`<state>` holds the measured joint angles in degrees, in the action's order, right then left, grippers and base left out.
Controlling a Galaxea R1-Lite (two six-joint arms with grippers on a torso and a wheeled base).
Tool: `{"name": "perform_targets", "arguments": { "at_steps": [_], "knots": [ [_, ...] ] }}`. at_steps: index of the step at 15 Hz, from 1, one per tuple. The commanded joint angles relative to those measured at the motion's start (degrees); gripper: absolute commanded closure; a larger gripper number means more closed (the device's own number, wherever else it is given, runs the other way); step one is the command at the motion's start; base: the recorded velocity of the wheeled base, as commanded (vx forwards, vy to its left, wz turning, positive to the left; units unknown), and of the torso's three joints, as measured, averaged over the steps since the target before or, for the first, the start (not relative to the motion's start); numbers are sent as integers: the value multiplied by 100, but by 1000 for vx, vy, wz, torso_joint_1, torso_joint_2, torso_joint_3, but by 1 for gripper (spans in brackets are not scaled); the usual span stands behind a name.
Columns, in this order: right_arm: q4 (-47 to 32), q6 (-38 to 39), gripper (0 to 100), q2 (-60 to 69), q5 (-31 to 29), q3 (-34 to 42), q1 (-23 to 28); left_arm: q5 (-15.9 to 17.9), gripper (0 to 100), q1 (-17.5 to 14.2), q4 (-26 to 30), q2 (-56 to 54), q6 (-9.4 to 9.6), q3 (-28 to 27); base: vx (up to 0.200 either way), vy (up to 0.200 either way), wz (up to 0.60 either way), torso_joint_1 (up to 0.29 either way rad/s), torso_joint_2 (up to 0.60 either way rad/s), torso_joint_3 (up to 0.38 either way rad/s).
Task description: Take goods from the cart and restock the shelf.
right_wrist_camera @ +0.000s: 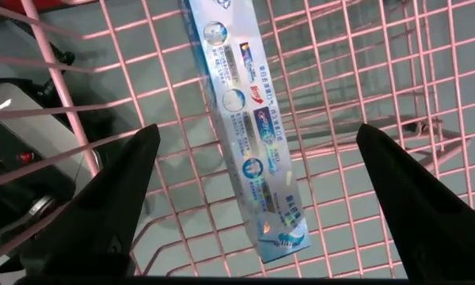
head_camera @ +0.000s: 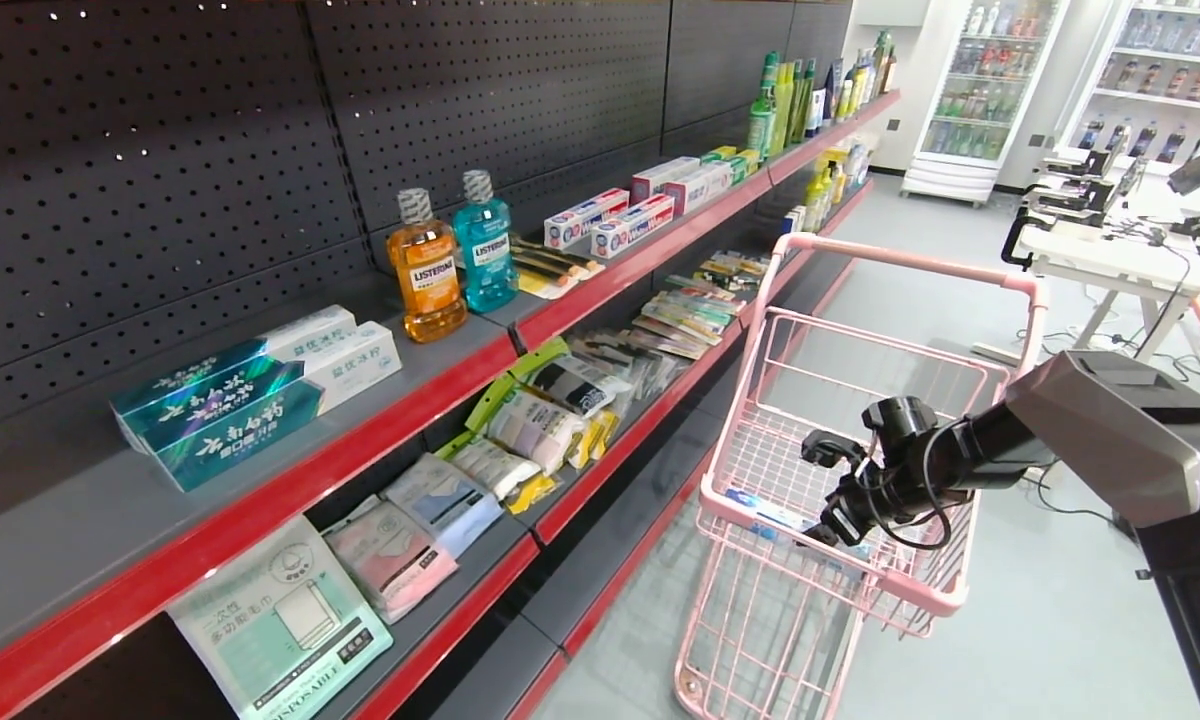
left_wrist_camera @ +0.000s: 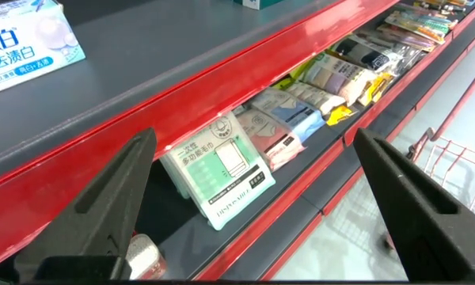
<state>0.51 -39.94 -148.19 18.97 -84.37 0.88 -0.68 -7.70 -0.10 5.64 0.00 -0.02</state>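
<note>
Poised right gripper (head_camera: 828, 525), jaws wide, over pink wire cart (head_camera: 900, 255), above long glossy toothpaste box (right_wrist_camera: 261, 158) lying flat on mesh floor; held left gripper (left_wrist_camera: 255, 134) wide beside red-edged metal shelf (left_wrist_camera: 222, 87).

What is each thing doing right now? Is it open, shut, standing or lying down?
Toothpaste box: lying flat in the cart.
Right end effector: open, above the toothpaste box.
Left end effector: open, empty, by the shelf.
Mouthwash bottles: upright, capped.

Shelf (head_camera: 80, 520): toothpaste boxes (head_camera: 260, 390), mouthwash bottles (head_camera: 428, 270); cart (head_camera: 900, 259): blue box (right_wrist_camera: 257, 127).
</note>
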Motion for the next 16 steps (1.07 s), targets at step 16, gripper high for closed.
{"name": "perform_targets", "arguments": {
  "at_steps": [16],
  "knots": [
    [-7,-146,0,-43,107,-141,88,-2,0,-3,1,-2,0,2,0,0,0,-61,140,78]
  ]
}}
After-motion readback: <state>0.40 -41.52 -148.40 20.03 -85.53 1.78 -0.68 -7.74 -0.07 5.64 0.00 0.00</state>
